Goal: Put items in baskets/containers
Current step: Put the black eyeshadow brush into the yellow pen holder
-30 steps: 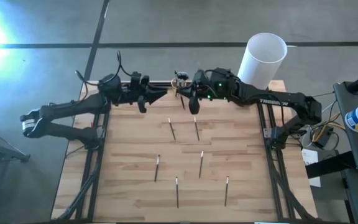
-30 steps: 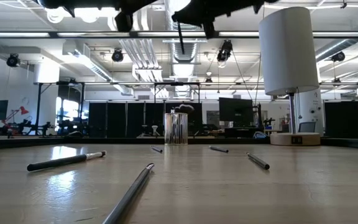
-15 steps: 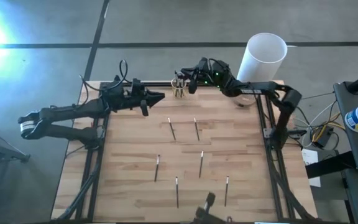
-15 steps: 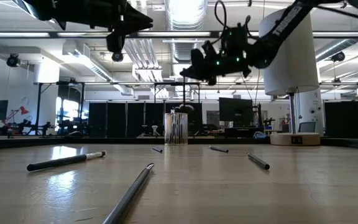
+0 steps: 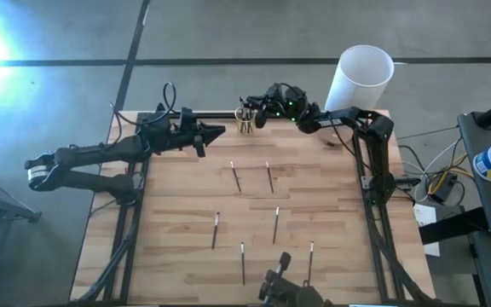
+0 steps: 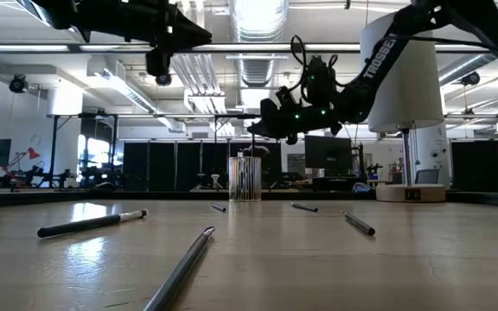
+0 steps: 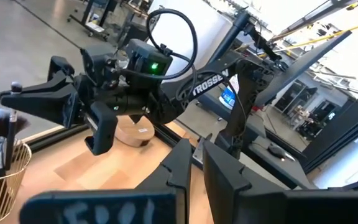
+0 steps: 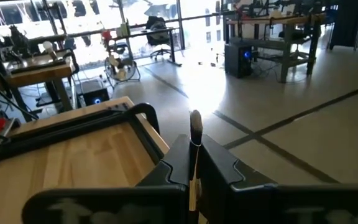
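Observation:
The small clear yellowish cup [image 5: 245, 124] stands near the table's far edge with some brushes upright in it; it also shows in the low view [image 6: 245, 179] and the left wrist view [image 7: 0, 171]. My right gripper [image 5: 254, 112] hovers level just above the cup [image 6: 256, 131], shut on a thin dark brush [image 8: 195, 127]. My left gripper [image 5: 218, 131] is shut and holds nothing, in the air left of the cup [image 7: 196, 158]. Several brushes [image 5: 236, 176] lie flat on the table. My right gripper pinches the thin brush between its two fingers [image 8: 176, 158]. The pale tip end [image 8: 195, 117] sticks out past the fingertips. The brush is lifted clear of the table, above the cup. The fingers come level from the table's right side.
The tall white cylinder [image 5: 361, 78] stands at the far right corner. Loose brushes lie at mid table [image 5: 269, 176] and toward the near edge [image 5: 243, 262] [image 5: 311, 260]. A dark object [image 5: 278, 283] pokes in at the near edge.
My right gripper has moved from above the table toward the far edge and the cup, tipped slightly from nearly level to level, and come lower over the cup, still shut on the brush. A dark object has come in at the table's near edge.

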Robot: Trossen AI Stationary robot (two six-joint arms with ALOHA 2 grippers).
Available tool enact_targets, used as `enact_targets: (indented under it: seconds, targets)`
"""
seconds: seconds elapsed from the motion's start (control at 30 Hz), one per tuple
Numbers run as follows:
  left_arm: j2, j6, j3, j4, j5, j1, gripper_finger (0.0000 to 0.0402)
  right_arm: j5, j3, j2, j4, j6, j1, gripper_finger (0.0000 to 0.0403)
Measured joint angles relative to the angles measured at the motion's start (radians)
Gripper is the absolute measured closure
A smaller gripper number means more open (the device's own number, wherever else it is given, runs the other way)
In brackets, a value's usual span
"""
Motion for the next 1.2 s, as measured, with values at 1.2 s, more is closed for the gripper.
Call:
enact_targets:
  seconds: [1.2]
  targets:
    - [0.000,0.025,-0.071,-0.049,-0.006,0.000,0.0382,0.131,-0.029,-0.459,-0.813,0.031,0.134,0.0372]
